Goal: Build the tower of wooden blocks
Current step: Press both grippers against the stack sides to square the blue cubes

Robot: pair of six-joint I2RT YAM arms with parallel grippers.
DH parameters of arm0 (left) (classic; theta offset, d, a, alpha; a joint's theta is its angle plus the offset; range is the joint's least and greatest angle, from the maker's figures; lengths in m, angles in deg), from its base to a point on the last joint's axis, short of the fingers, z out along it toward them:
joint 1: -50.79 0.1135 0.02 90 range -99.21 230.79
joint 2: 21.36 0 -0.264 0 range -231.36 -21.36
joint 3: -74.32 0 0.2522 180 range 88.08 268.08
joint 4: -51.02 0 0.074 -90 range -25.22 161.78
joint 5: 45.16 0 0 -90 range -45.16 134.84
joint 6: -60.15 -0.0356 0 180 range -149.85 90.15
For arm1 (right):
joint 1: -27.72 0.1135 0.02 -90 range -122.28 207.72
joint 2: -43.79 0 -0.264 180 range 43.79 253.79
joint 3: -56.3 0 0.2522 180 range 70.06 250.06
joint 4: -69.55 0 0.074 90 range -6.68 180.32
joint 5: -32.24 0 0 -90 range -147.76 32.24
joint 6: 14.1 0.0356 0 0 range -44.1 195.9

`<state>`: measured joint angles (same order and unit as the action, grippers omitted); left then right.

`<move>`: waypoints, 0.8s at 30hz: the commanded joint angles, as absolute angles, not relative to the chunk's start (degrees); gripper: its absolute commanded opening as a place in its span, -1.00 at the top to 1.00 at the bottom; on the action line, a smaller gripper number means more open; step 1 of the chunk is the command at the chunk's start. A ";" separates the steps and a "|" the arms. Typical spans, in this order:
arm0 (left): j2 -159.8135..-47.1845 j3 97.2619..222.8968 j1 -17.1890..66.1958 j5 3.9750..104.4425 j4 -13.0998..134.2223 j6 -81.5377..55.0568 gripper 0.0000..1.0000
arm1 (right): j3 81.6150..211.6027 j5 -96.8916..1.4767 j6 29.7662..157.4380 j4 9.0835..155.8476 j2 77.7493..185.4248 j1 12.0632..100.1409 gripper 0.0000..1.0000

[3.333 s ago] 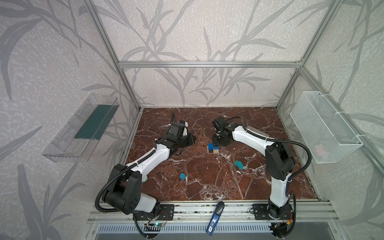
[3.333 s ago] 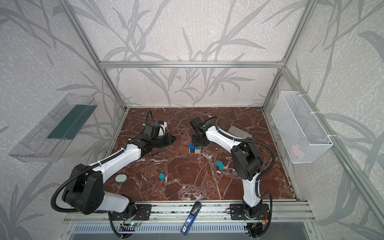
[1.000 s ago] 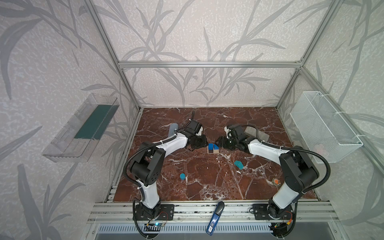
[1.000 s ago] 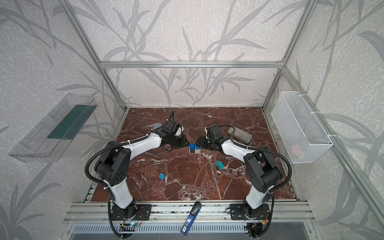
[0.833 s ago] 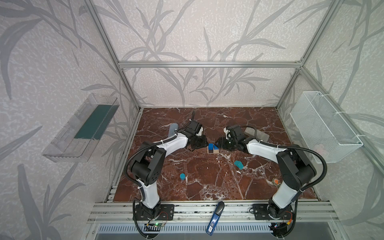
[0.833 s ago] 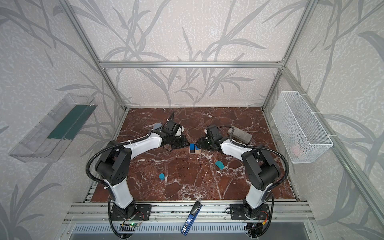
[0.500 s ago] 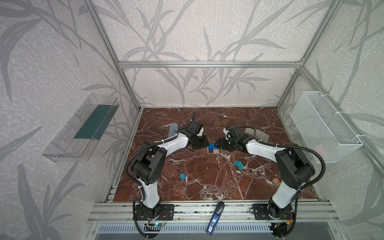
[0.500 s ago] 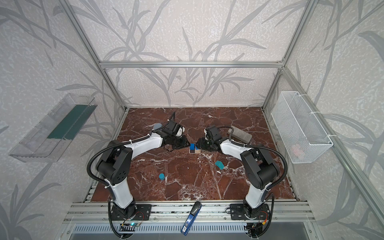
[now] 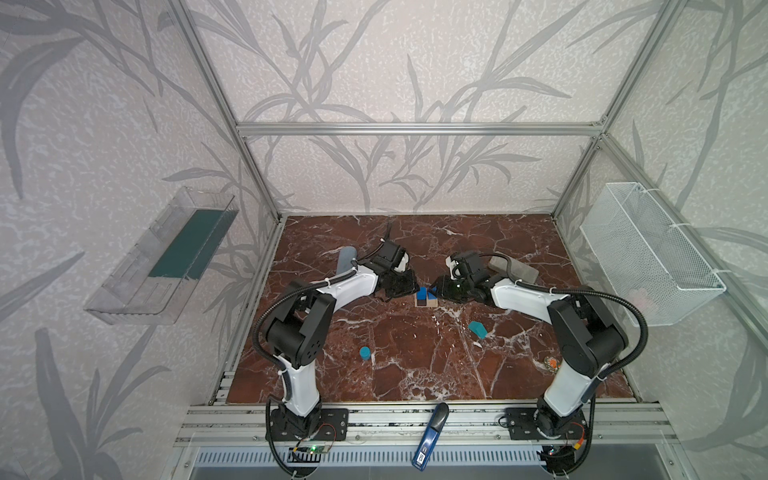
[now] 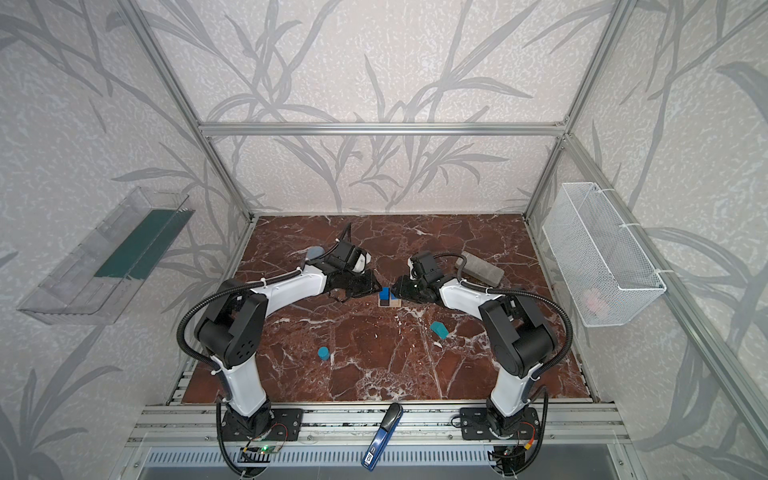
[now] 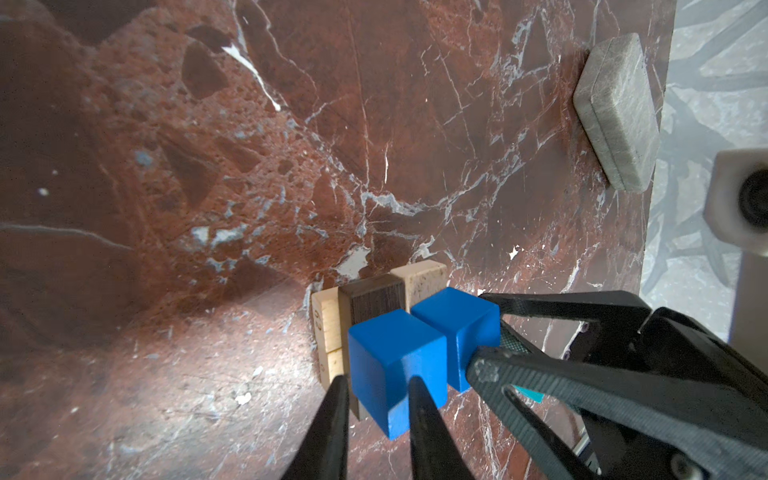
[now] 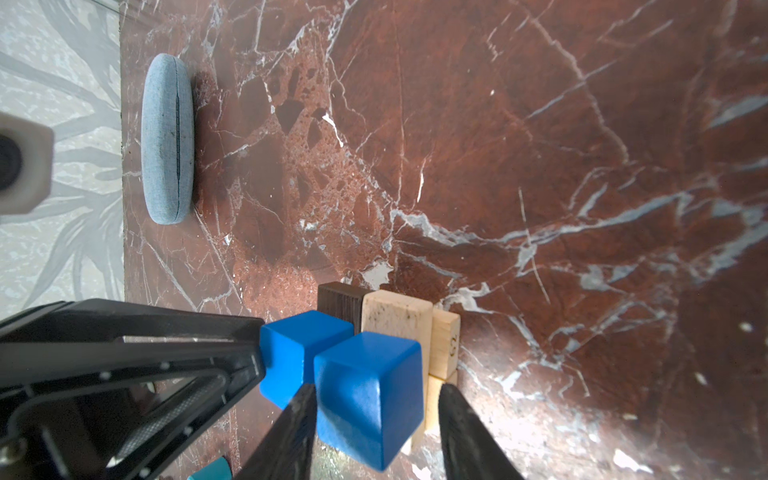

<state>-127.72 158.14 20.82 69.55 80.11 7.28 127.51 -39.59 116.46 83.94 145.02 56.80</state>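
Observation:
The tower [image 9: 424, 303] stands mid-floor: pale and dark brown bars [image 11: 374, 297] form its base, with two blue cubes side by side on top. My left gripper [image 11: 378, 378] comes in from the left, open by a narrow gap. Its fingertips [image 11: 417, 399] rest against the near blue cube [image 11: 395, 345]. My right gripper [image 12: 376, 386] reaches in from the right, open around the other blue cube [image 12: 370, 390]. One finger touches that cube and the other stands just clear. A blue cylinder [image 9: 365, 353] and a teal house-shaped piece [image 9: 478, 329] lie apart in front.
A grey-blue case [image 9: 345, 259] lies behind the left arm and a grey stone-like brick [image 9: 513, 268] behind the right arm. A small orange thing [image 9: 552, 363] sits by the right arm's base. A wire basket [image 9: 648, 253] and a clear shelf [image 9: 166, 257] hang on the side walls.
The left gripper has moved in toward the tower. The right jaws have widened around their blue cube. The left jaws have opened a little.

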 commanded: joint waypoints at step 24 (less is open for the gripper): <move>-129.19 160.54 19.92 71.29 79.38 8.03 0.55 | 128.85 -37.90 116.86 83.14 145.83 56.83 0.26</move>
